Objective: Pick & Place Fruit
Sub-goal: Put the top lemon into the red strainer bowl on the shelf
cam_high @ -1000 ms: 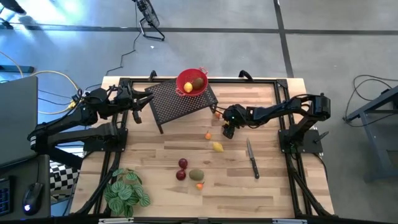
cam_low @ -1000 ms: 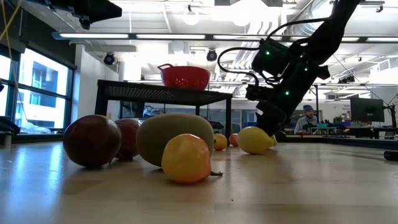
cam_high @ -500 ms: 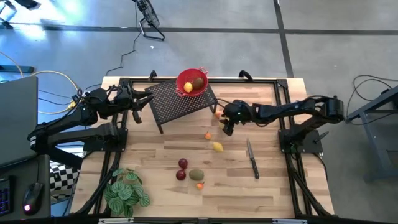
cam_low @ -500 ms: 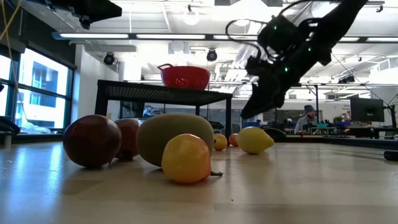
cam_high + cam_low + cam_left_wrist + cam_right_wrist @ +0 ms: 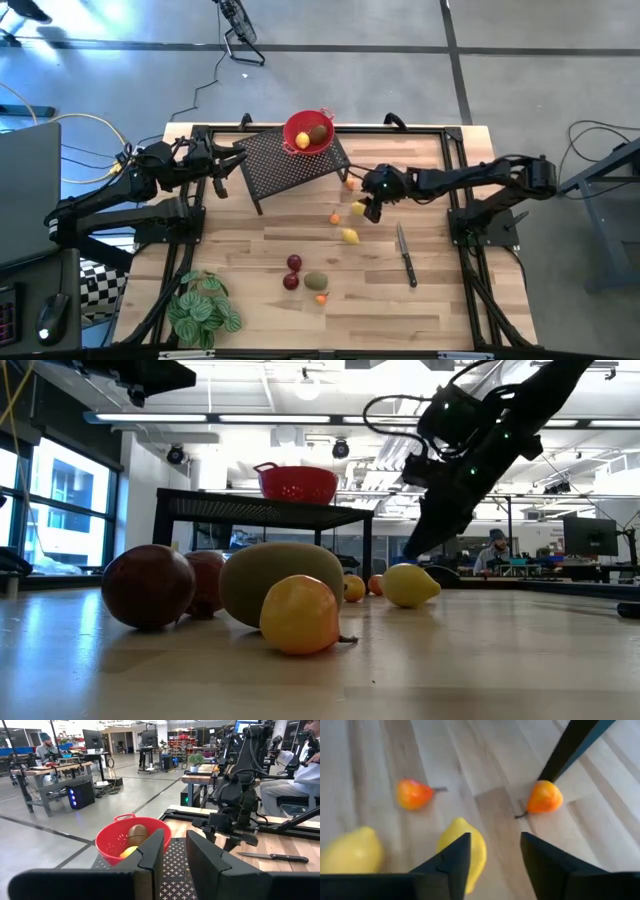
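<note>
My right gripper [image 5: 369, 208] [image 5: 495, 840] hangs open above the table's middle, raised off the wood in the low view [image 5: 418, 545]. A yellow lemon-like fruit [image 5: 470, 851] [image 5: 357, 208] lies just beyond its fingertips, partly hidden by one finger. A second lemon [image 5: 350, 236] [image 5: 350, 852] and two tiny orange fruits [image 5: 412, 794] [image 5: 545, 796] rest on the wood nearby. Two dark red balls [image 5: 292, 271], an olive-green oval [image 5: 316, 281] and an orange one [image 5: 320, 298] lie nearer the near edge. My left gripper [image 5: 222, 170] [image 5: 175, 835] waits, slightly open, at the stand's left end.
A red mesh bowl [image 5: 308, 132] [image 5: 112, 837] with a brown oval and a yellow fruit stands on a black mesh stand [image 5: 290, 160]. One stand leg [image 5: 570, 745] is close to my right gripper. A knife [image 5: 405, 255] lies right of the fruit, a leafy plant [image 5: 205, 308] at the near-left corner.
My right gripper has risen from table height beside the lemon and has drifted a little toward the table's right edge. A yellow fruit that the gripper covered in the high view now shows on the wood at its fingertips. The other fruit has stayed put.
</note>
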